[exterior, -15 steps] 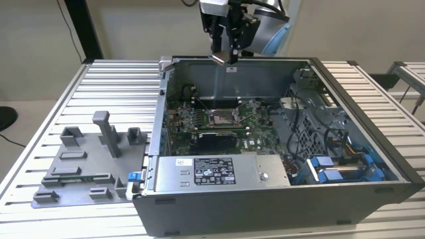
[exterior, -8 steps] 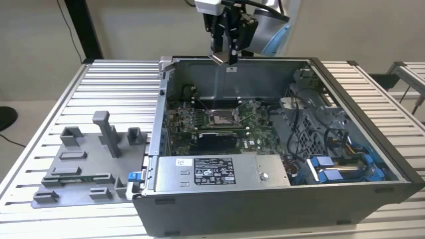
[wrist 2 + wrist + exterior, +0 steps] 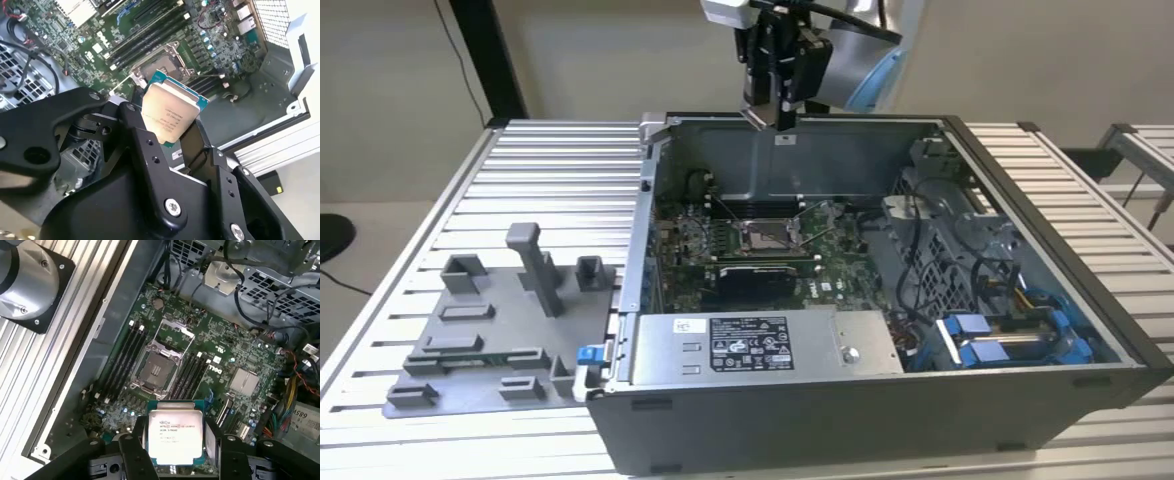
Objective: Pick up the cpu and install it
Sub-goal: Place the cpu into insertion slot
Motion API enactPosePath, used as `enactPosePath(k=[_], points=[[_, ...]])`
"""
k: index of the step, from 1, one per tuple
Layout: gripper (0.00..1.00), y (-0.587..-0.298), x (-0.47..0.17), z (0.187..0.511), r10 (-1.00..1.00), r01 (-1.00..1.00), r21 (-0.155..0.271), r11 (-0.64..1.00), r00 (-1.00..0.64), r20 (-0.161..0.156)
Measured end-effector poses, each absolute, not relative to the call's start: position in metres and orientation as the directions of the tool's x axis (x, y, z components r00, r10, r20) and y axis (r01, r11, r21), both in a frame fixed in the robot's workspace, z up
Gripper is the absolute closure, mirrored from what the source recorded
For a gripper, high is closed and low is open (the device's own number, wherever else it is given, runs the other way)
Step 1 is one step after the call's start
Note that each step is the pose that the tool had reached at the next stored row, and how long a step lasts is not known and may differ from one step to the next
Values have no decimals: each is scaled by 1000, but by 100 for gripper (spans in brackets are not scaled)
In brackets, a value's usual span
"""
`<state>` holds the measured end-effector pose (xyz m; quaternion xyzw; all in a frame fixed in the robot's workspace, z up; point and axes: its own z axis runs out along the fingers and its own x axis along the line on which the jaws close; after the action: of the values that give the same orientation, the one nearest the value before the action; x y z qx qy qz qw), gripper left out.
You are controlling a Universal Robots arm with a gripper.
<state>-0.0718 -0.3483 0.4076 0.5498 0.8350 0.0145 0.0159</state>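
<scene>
The cpu (image 3: 170, 112) (image 3: 175, 436), a flat square chip with a pale metal top and a green edge, is clamped between my black fingers in both wrist views. My gripper (image 3: 770, 118) (image 3: 167, 120) (image 3: 176, 440) is shut on it and hangs high above the open computer case (image 3: 1041, 200), in front of its back wall. Below it, on the green motherboard, the dark square socket (image 3: 765, 236) (image 3: 162, 60) (image 3: 156, 369) lies with its metal frame swung open. The cpu is well above the socket and does not touch it.
A grey plastic fixture (image 3: 494, 320) with upright blocks stands on the slatted metal table (image 3: 547, 170) at the exterior view's left. Inside the case are a power supply (image 3: 761, 345), cable bundles and blue drive clips (image 3: 987, 335). Memory slots flank the socket.
</scene>
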Motion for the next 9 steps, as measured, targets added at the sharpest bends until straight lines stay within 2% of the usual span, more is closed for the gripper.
enactPosePath(k=[9], points=[[100, -348, -72, 408, 965, 964, 41, 262, -261, -10]])
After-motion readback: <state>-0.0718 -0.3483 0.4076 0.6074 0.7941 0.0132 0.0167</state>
